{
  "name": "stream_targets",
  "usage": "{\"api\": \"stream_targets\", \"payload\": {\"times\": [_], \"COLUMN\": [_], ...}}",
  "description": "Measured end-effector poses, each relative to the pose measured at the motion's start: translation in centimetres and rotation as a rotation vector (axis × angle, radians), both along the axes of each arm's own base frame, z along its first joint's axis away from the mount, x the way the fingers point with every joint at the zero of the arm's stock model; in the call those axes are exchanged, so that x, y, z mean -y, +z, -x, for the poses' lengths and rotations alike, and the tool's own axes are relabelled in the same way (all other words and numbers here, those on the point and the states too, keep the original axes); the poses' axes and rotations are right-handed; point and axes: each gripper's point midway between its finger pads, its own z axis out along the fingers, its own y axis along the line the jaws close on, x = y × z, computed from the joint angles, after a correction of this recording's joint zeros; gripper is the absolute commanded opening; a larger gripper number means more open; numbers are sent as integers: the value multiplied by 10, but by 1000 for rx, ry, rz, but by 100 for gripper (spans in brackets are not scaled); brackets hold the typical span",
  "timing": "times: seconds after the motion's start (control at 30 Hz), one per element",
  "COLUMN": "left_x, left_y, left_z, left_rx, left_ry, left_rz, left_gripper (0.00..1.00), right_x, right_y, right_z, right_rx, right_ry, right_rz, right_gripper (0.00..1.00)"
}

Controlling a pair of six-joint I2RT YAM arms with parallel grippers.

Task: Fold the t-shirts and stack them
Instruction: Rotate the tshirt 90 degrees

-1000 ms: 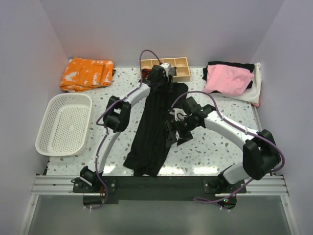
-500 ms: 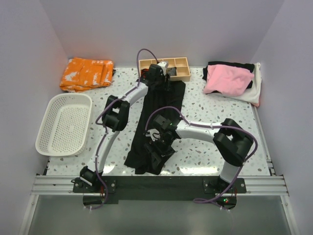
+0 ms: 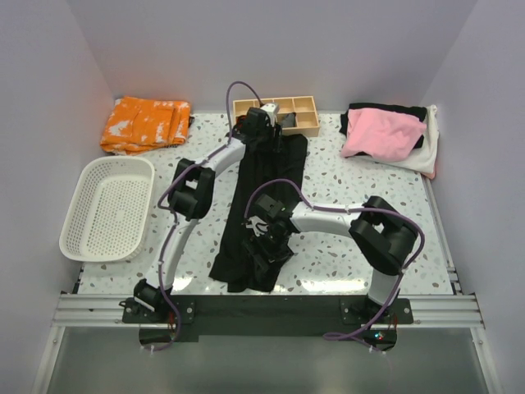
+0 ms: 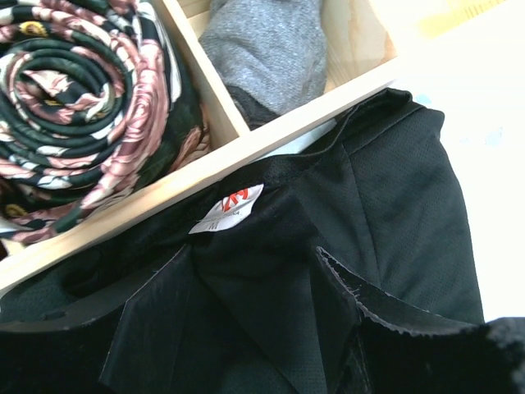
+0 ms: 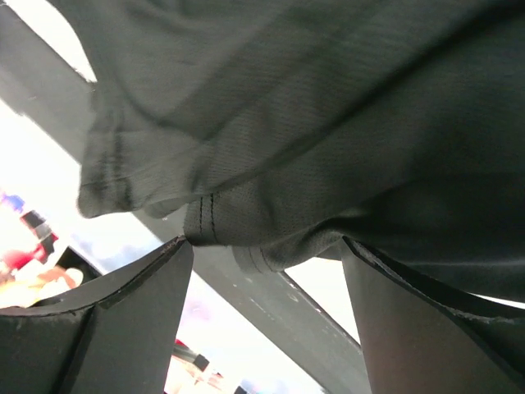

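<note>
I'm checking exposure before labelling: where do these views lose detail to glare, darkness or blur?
Top view: soft, even light and sharp, but the black shirt reads as a flat dark shape. Left wrist: label and box are crisp, and the table is blown out white. Right wrist: the shirt's weave is sharp, but the background below it is overexposed and blurred.

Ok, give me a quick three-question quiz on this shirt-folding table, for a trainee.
1. True or false: the white basket holds a shirt.
2. Where does the pink t-shirt lie? A) far right corner of the table, on other folded shirts B) far left corner C) in the basket
3. Which gripper is at the collar end of the black t-shirt, next to the wooden tray?

Key: 1 false, it is empty; 2 A; 3 the left gripper.
</note>
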Motion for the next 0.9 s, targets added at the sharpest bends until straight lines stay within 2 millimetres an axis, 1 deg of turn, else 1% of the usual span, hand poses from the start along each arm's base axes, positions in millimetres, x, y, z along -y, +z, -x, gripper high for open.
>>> {"api": "stream_targets", "payload": {"times": [0.17, 0.47, 0.53, 0.63, 0.7, 0.8, 0.87, 0.9], "left_x": [-5, -18, -21, -28, -33, -41, -42, -42], "left_y": [0, 0, 0, 0, 1, 9, 26, 36], "left_z": [1, 2, 5, 11, 18, 32, 39, 41], "left_rx": [-3, -13, -21, -43, -61, -89, -82, -73], "left_ry": [7, 35, 41, 56, 70, 85, 85, 83], "left_rz": [-4, -21, -26, -32, -27, -19, 3, 13], "left_gripper": [64, 63, 62, 62, 62, 63, 63, 64], "right_x": [19, 79, 88, 90, 88, 78, 64, 60], "right_y": [-4, -12, -13, -8, 2, 34, 66, 77], "right_z": [-4, -4, -4, -3, -5, -13, -25, -30], "right_rx": [43, 140, 151, 163, 191, 261, 339, 373], "right_ry": [-40, -77, -73, -62, -59, -61, -74, -84], "right_rz": [119, 369, 396, 385, 345, 241, 144, 117], "right_gripper": [77, 78, 79, 82, 82, 82, 86, 86]}}
